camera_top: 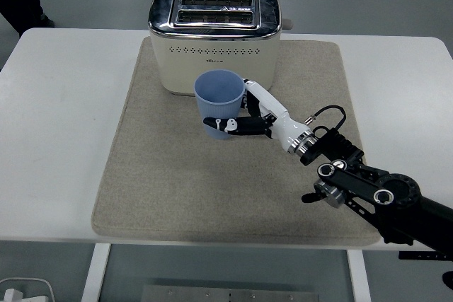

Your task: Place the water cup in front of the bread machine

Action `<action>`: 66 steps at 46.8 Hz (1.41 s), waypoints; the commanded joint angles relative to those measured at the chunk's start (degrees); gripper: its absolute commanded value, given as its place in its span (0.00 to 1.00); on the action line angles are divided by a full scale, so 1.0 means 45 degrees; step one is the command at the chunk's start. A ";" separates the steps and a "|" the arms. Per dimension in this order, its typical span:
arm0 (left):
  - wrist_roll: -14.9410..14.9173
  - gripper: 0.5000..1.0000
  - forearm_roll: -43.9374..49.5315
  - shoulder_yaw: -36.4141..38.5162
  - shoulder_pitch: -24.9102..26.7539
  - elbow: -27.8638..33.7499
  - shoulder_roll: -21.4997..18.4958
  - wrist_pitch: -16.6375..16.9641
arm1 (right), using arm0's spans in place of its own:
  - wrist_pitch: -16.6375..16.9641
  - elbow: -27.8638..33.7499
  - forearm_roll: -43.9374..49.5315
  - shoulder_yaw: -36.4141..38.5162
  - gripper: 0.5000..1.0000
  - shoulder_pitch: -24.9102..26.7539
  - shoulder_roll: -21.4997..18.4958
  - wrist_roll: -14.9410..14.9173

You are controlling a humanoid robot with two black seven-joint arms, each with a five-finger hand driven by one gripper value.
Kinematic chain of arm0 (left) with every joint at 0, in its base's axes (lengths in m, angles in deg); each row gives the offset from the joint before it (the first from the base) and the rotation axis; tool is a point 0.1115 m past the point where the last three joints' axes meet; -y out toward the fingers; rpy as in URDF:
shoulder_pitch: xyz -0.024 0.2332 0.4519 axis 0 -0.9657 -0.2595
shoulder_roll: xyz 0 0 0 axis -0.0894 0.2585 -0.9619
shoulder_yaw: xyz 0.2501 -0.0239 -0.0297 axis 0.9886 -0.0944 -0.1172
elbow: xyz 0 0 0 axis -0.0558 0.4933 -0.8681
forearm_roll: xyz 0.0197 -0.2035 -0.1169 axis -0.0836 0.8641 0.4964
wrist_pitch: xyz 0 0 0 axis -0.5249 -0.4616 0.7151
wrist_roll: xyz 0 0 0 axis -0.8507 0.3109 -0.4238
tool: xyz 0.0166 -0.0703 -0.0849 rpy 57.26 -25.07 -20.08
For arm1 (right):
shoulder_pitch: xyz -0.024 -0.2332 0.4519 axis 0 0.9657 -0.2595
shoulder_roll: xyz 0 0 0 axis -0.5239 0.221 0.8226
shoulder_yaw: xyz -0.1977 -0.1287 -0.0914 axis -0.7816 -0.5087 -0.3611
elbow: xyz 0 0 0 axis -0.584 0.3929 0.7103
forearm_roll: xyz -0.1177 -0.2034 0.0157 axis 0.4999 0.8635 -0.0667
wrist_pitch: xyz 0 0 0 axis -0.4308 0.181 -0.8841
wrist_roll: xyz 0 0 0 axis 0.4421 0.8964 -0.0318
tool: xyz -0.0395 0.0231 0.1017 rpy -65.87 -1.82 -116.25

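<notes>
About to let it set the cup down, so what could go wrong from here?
1. The cup sits very near the toaster; pushing farther in could bump it.
2. The right hand grips it only from one side, so it might tip on release.
3. The soft mat may leave it unsteady.

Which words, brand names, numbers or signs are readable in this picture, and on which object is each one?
Bread machine, front wall: a small dark brand mark, too small to read.
Bread machine, top between the slots: a small warning-type sign, blurred, not readable.
Water cup, right hand: no text visible.
</notes>
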 commanded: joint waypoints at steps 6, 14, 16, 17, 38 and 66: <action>0.0000 1.00 0.0000 -0.0002 -0.0002 -0.0010 0.0000 0.0000 | -0.0112 0.1277 0.0051 0.0099 0.00 -0.0208 -0.1090 -0.0151; 0.0000 1.00 0.0000 -0.0002 -0.0002 0.0010 0.0000 0.0000 | -0.0170 0.1785 0.0051 0.0118 0.00 -0.0267 -0.1090 -0.0326; 0.0000 1.00 0.0000 -0.0002 -0.0002 -0.0010 0.0000 0.0000 | -0.0248 0.1805 0.0051 0.0118 0.00 -0.0287 -0.1090 -0.0326; 0.0000 1.00 0.0000 -0.0002 -0.0002 0.0010 0.0000 0.0000 | -0.0287 0.1805 0.0051 0.0118 0.00 -0.0267 -0.1090 -0.0346; 0.0000 1.00 0.0000 -0.0002 -0.0002 0.0010 0.0000 0.0000 | -0.0327 0.1785 0.0051 0.0001 0.85 -0.0130 -0.1090 -0.0561; 0.0000 1.00 0.0000 -0.0002 -0.0002 0.0010 0.0000 0.0000 | -0.0288 0.1785 0.0051 -0.0057 0.85 -0.0248 -0.1090 -0.0561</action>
